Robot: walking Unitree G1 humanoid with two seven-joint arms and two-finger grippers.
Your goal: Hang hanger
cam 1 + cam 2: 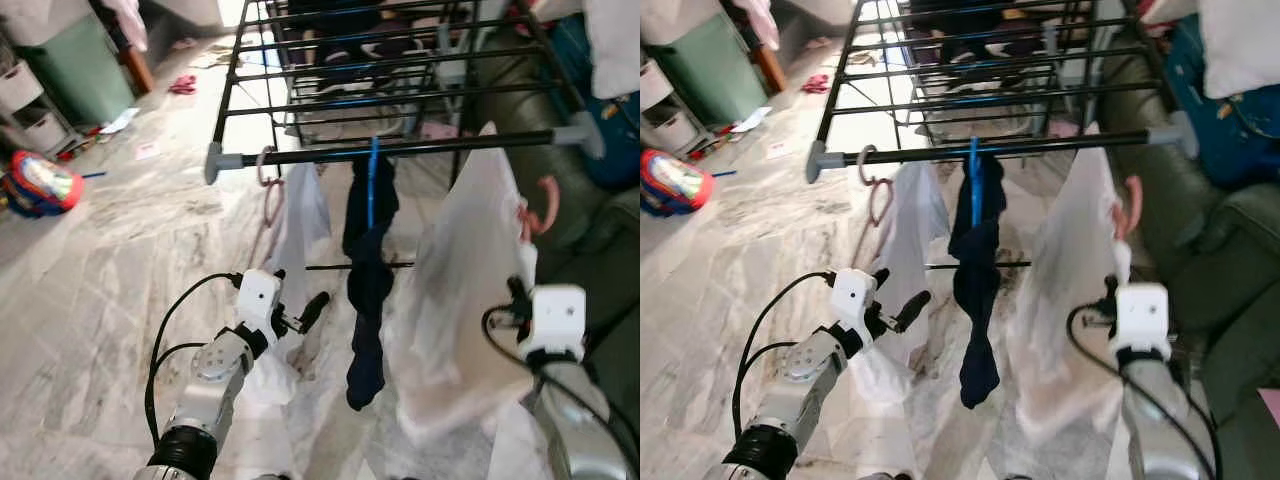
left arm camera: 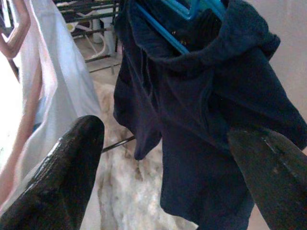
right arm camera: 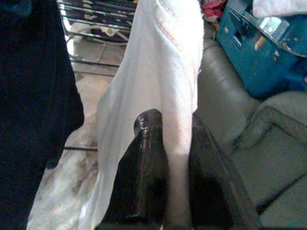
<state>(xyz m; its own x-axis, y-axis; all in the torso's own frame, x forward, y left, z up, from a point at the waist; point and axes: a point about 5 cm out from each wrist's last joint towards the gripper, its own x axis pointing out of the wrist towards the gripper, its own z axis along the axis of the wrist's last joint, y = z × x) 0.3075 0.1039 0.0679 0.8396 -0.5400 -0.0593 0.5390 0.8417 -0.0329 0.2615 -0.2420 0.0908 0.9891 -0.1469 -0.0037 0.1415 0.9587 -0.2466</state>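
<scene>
Pinched between the two black fingers [image 3: 148, 177] of my right gripper [image 3: 175, 182] is the edge of a white garment [image 1: 460, 300], which hangs on a pink hanger [image 1: 545, 210] whose hook curls beside the cloth's top corner, near the right end of the drying rack's front bar [image 1: 400, 148] but not visibly over it. Just left of that cloth, a dark navy garment [image 1: 368, 290] dangles from a blue hanger [image 1: 373, 180] hooked on the same bar, and it stands between my two arms. Farther left, a second white garment [image 1: 300, 215] hangs on another pink hanger [image 1: 268, 185] hooked near the bar's left end. My left gripper [image 1: 300, 315] hovers low in front of that white piece with its fingers [image 2: 53, 177] spread wide and holding nothing; through the gap I see the navy cloth and pale fabric. Behind the bar dark things show through the black drying rack [image 1: 330, 60]. A grey-green sofa [image 1: 1230, 260] and a blue case [image 3: 259, 52] sit to my right, a green bin [image 1: 75, 65] and a red-and-blue toy [image 1: 40, 185] on the marble floor [image 1: 130, 260] to my left.
</scene>
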